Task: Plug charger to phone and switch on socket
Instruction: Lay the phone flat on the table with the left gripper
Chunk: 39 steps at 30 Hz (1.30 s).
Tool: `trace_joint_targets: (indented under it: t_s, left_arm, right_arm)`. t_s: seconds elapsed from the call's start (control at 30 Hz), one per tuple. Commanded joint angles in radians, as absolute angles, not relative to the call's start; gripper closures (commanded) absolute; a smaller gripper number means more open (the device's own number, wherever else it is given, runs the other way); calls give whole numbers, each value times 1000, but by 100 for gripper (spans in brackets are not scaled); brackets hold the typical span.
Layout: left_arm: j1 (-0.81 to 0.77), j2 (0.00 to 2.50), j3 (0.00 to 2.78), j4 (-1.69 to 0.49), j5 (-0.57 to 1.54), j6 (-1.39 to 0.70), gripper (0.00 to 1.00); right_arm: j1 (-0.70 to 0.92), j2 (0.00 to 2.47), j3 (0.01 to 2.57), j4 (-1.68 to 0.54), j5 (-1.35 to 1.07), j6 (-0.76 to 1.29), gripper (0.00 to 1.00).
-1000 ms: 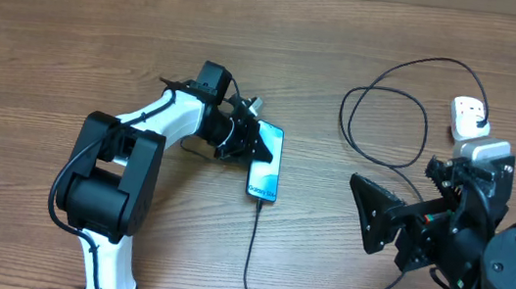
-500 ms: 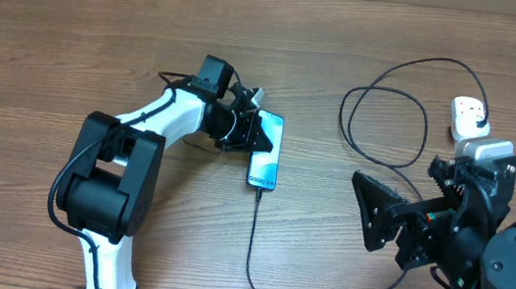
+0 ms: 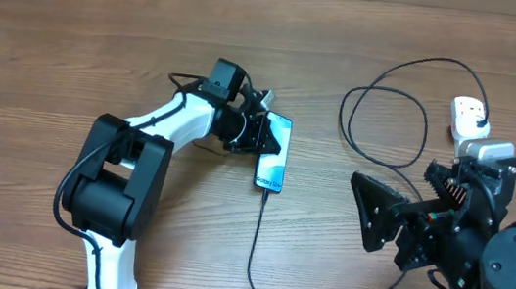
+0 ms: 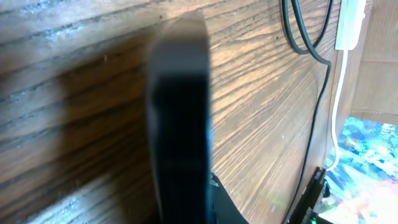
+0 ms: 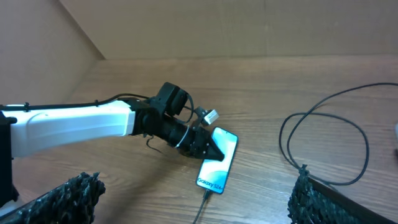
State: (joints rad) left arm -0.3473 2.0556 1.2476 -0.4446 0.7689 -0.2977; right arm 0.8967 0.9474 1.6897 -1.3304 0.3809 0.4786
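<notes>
Left end effector (image 3: 260,135) closed — seemingly pinching the phone (image 3: 275,163) at its edge — right end effector (image 3: 373,213) wide open.

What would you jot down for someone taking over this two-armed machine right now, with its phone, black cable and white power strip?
Left gripper: shut on the slim blue-screened smartphone, at its left edge.
Right gripper: open, empty, off to the smartphone's right.
Thin black charger cable: tip meets the smartphone's bottom edge, looks plugged in; other end runs to the white power strip.
Done: plugging, apparently.
Left: press the power strip's switch; its state is unreadable here.
</notes>
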Motion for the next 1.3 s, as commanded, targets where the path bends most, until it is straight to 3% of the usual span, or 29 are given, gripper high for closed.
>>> trace_joint_targets:
  t_s: [0.0,0.2,0.57,1.27]
  left_arm:
    - [-354,2055,1199,-408,689,-314,91]
    - [-354,2055,1116,-314,662,-435,82]
    - [-354,2055,1106,-338,643,-443,52]
    - [-355,2055,1106,-427,508,-529,45]
  right_arm:
    - [894,945,1706,-1332,380,499,0]
    - [894,945,1706,-1331,380,499,0]
    - [894,947,1706,-1335,381,498,0]
    - [894,1031,1706,-1338,380,499,0]
